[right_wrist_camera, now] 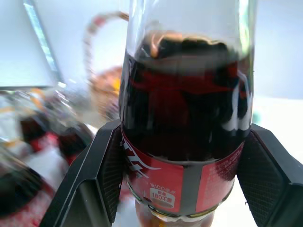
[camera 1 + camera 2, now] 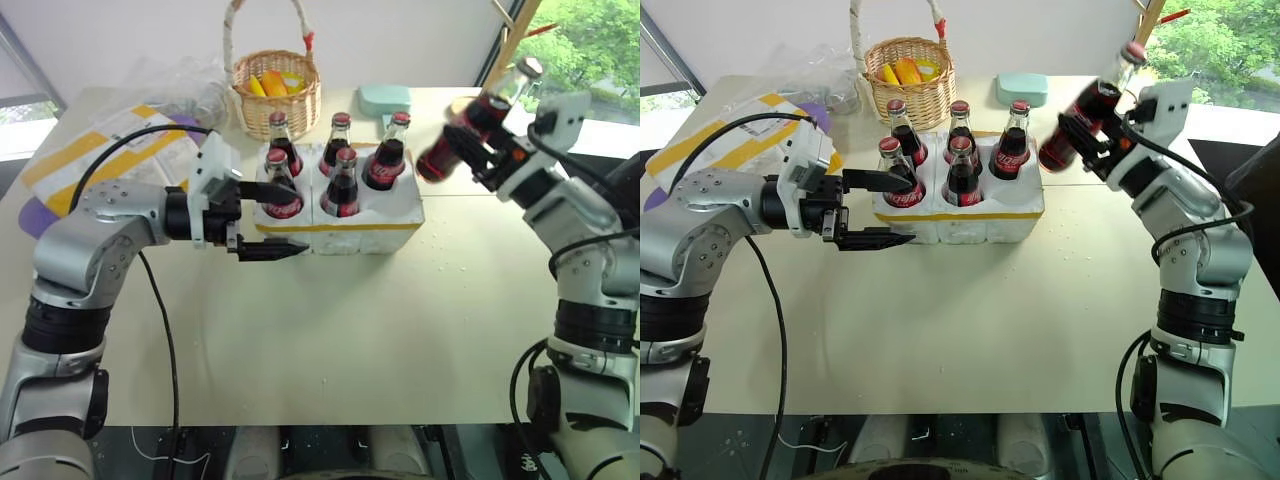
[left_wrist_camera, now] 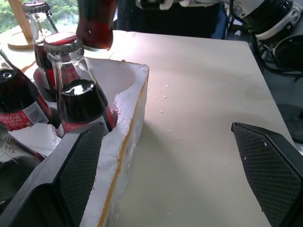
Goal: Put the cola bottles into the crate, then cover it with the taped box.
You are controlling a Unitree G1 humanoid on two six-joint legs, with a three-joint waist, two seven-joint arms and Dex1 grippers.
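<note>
The taped box (image 2: 100,150) is lying at the table's far left, waiting. The crate (image 2: 340,215) is holding five cola bottles (image 2: 345,185), its front right well empty. The left gripper (image 2: 262,220), jaws spread, is straddling the crate's left end. The right gripper (image 2: 1090,125) is clamping the sixth bottle (image 2: 1085,115), tilted, above the table right of the crate; next it needs righting over the empty well.

We see a wicker basket (image 2: 276,92) of yellow and orange items at top centre of the beige desk (image 2: 330,340), a pale green oblong object (image 2: 385,99) right of it, and crumpled clear plastic (image 2: 190,85) left.
</note>
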